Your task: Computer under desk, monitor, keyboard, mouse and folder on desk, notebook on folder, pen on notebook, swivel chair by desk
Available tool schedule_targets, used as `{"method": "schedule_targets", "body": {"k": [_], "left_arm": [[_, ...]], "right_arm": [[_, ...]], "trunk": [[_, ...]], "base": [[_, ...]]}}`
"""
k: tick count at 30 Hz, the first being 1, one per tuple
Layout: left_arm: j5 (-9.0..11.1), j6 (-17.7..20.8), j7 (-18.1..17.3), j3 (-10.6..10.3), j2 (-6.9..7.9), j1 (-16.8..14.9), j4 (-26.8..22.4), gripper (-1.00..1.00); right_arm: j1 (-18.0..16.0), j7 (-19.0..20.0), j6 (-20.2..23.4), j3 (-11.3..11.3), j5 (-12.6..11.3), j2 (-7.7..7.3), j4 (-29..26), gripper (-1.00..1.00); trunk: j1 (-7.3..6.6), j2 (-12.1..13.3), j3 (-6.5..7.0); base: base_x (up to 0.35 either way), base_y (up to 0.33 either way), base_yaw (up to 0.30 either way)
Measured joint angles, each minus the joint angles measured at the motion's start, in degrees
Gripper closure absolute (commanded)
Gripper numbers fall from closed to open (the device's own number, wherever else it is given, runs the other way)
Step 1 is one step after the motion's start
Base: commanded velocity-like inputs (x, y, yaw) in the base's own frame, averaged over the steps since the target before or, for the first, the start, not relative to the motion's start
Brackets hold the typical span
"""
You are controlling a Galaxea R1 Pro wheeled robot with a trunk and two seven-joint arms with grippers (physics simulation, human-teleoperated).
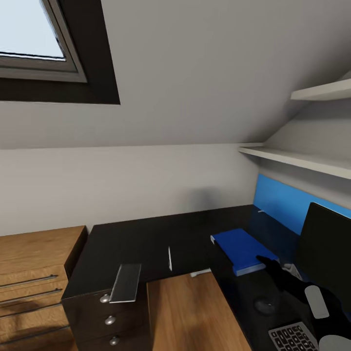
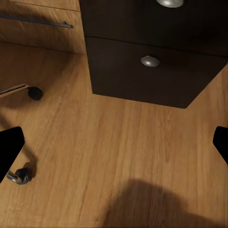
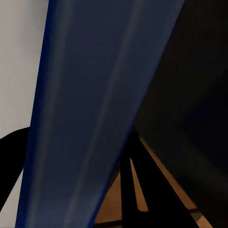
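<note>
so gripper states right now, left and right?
Left gripper: open, holding nothing.
Right gripper: at the folder on the desk; cannot tell open or shut.

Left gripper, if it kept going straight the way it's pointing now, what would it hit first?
Most likely the wooden floor. In the left wrist view the fingertips frame bare floorboards, with the desk drawer unit further ahead and a chair castor off to one side. Depth is hard to judge.

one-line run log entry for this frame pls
phase: folder placement | folder: on desk, right claw at its near edge | pen: on desk | notebook: over drawer unit | mouse, keyboard: on desk
</note>
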Motion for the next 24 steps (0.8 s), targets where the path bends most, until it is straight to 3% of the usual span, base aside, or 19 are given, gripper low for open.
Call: {"method": "schedule_targets", "body": {"k": [15, 24], "left_arm": [[0.04, 0.03, 0.09, 0.02, -0.07, -0.01, -0.3, -1.0], [0.04, 0.03, 0.12, 0.0, -0.09, -0.01, -0.35, -1.0]], "right_arm": [[-0.01, -0.04, 0.0, -0.11, -0.01, -0.15, 1.72, 1.0], [0.0, -0.1, 0.07, -0.12, 0.02, -0.22, 1.86, 1.0]], "trunk": [[0.02, 0.01, 0.0], [1.99, -3.59, -1.61]], "base": [[0.033, 0.0, 0.0], [0.0, 0.0, 0.0]]}}
